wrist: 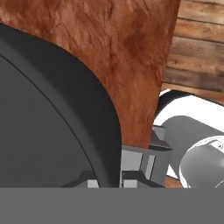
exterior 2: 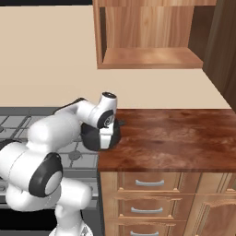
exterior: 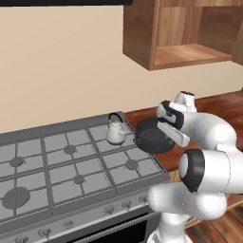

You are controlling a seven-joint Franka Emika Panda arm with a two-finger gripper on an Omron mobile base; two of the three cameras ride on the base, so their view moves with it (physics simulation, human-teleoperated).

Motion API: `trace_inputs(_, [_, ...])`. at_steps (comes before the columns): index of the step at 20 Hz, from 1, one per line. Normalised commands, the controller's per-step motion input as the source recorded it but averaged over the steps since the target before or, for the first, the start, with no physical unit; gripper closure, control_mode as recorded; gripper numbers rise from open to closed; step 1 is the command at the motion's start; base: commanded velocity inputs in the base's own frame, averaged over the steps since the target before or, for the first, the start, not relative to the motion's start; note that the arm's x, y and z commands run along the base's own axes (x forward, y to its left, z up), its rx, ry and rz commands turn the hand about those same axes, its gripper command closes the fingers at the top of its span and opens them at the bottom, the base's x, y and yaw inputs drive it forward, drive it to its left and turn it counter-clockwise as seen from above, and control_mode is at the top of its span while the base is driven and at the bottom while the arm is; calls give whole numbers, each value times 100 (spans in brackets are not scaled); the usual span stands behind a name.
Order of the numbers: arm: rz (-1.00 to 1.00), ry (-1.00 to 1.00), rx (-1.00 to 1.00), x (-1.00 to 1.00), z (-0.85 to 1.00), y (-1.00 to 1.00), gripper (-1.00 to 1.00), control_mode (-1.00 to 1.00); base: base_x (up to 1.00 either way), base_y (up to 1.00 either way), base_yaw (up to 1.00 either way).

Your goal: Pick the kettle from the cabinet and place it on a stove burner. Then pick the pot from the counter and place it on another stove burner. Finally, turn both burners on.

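Already the kettle (exterior: 115, 132) stood on the far right burner, and the fingers (wrist: 114, 175) were pinched narrow on the pot (exterior: 153, 135) rim at the surface (exterior 2: 175, 133) edge, so next probably a carry left to a free burner (exterior: 131, 164).

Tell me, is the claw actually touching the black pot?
Touching. In the hand view the gripper is shut on the pot: the dark rim runs down between its two finger tips, with no gap visible on either side.
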Motion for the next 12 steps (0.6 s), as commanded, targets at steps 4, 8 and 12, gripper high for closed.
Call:
trace_inputs(4, [3,0,-3,-22,0,49,100,-100,0,0,0])
trace_inputs(8, [4,0,-2,-16,0,48,100,-100,0,0,0])
trace_inputs(12, [4,0,-1,-11,0,47,100,-100,0,0,0])
